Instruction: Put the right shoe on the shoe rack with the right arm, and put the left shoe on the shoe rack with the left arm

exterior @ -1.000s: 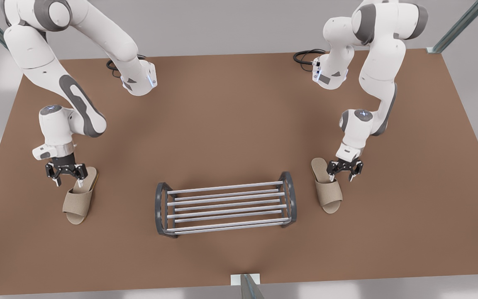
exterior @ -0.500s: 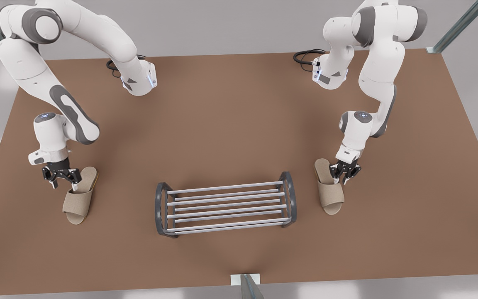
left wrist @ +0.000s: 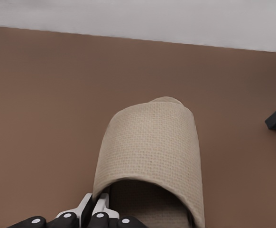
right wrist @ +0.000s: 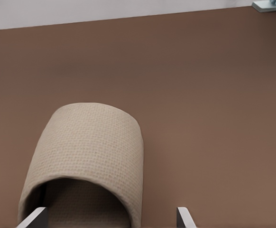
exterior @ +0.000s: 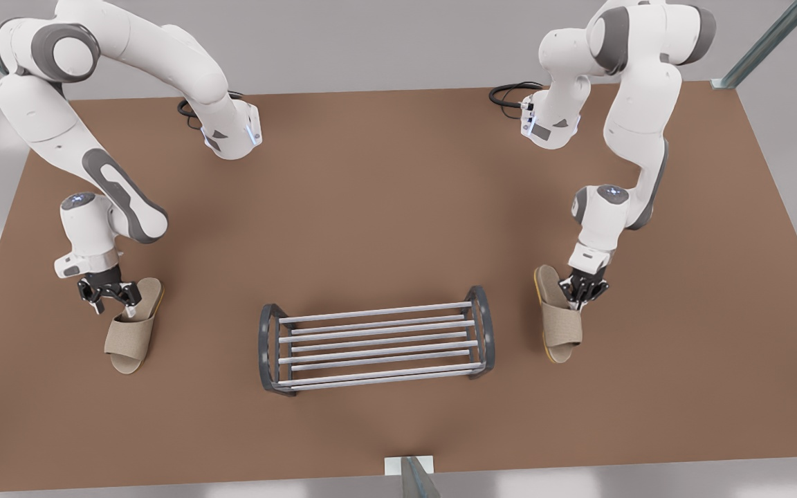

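Front view: left shoe (exterior: 559,325) tilted at the front view's right of the shoe rack (exterior: 374,339), right shoe (exterior: 132,330) flat at its left; left wrist view: left gripper (left wrist: 91,210) clamped on its shoe's side wall; right wrist view: right gripper (right wrist: 109,216) spread wide, straddling its shoe, gripping nothing.

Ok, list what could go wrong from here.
1. The left end effector pinches the beige fabric slipper by one strap edge. The slipper sits tilted, so it could twist or slip out.
2. The right end effector is open at the other beige slipper. Lifting now would probably leave it behind.
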